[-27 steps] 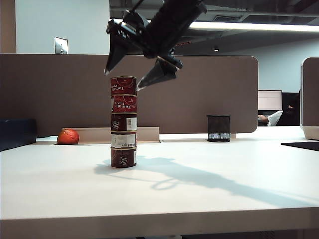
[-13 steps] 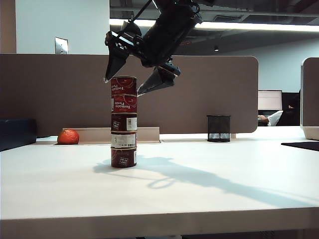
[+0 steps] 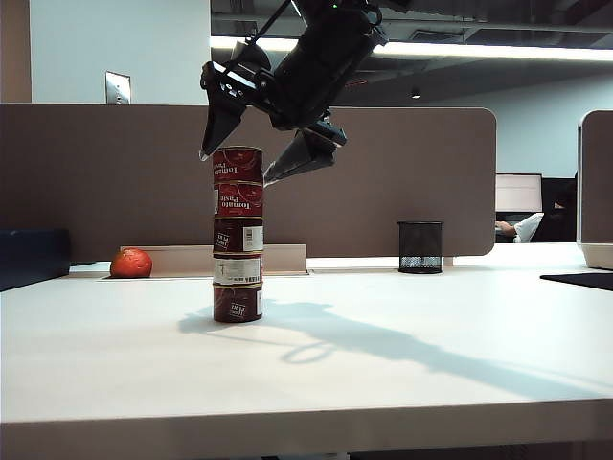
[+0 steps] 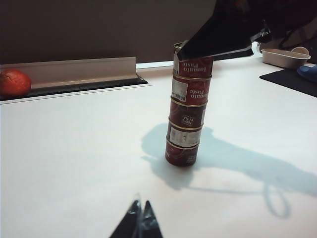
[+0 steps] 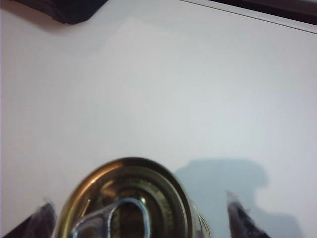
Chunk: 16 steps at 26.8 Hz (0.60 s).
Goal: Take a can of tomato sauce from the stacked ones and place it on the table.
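- A column of five tomato paste tins, the stacked ones [image 3: 238, 235], stood on the off-white surface [image 3: 383, 364], left of centre in the exterior view.
- The top can of tomato sauce [image 3: 238, 164] sat level on the column, pull-ring lid up, as the right wrist view showed.
- The right end effector [image 3: 251, 161] hung over that top can with its jaws spread wide, one tip at 9 o'clock of the can and one at 3 o'clock, neither touching, nothing held.
- The left end effector [image 4: 139, 223] was held up clear of the surface, well apart from the column, its tips pressed together and empty.
- The can looked rigid, fairly weighty for its size and smooth-sided, so likely slippery; the curved wall below the rim seemed the best hold.
- The tall, narrow column could topple from any sideways nudge.
- An orange-red fruit [image 3: 131, 263] lay at 9 o'clock of the stack; a black mesh cup [image 3: 420, 247] stood at 3 o'clock. Neither blocked the approach.
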Motion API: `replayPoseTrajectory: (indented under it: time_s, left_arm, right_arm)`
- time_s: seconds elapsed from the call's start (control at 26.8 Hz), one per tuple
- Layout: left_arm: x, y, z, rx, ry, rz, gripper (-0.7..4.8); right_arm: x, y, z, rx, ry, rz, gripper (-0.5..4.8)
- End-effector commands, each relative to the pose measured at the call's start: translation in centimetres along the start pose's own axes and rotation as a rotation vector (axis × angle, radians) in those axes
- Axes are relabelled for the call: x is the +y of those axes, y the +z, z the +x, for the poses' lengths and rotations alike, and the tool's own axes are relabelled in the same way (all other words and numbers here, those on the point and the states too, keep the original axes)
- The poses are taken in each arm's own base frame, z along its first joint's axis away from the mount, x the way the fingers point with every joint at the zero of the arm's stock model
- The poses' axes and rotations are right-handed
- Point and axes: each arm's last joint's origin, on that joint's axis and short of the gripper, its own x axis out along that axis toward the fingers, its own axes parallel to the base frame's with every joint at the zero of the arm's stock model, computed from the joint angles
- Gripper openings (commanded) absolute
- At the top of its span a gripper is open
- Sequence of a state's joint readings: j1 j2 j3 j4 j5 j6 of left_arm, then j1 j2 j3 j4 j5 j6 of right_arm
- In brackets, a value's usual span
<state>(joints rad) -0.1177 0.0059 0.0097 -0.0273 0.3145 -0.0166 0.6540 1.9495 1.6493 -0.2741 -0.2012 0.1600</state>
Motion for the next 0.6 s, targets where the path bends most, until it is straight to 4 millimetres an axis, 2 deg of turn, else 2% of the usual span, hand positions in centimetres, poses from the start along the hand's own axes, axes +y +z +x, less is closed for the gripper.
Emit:
replayPoseTrajectory:
  time_s: [0.04, 0.11, 0.41, 0.56, 0.6]
  left_arm:
    - [-0.01, 0.14, -0.02, -0.008, -0.003, 0.004, -0.06]
    - [-0.01, 0.14, -0.02, -0.008, -0.003, 0.004, -0.06]
    - [-0.01, 0.14, -0.02, -0.008, -0.002, 0.004, -0.06]
    - [0.0, 0.14, -0.02, -0.008, 0.0, 0.004, -0.06]
    - [0.0, 0.14, -0.02, -0.007, 0.0, 0.004, -0.06]
  right_arm:
    - [0.12, 0.42, -0.2, -0.029, -0.02, -0.009, 4.53]
    - [0.12, 0.42, -0.2, -0.029, -0.02, -0.01, 4.15]
    - [0.13, 0.41, -0.2, -0.028, -0.018, -0.009, 3.85]
    - [0.13, 0.41, -0.2, -0.028, -0.016, -0.009, 3.22]
    - [0.14, 0.41, -0.2, -0.028, -0.013, -0.01, 2.9]
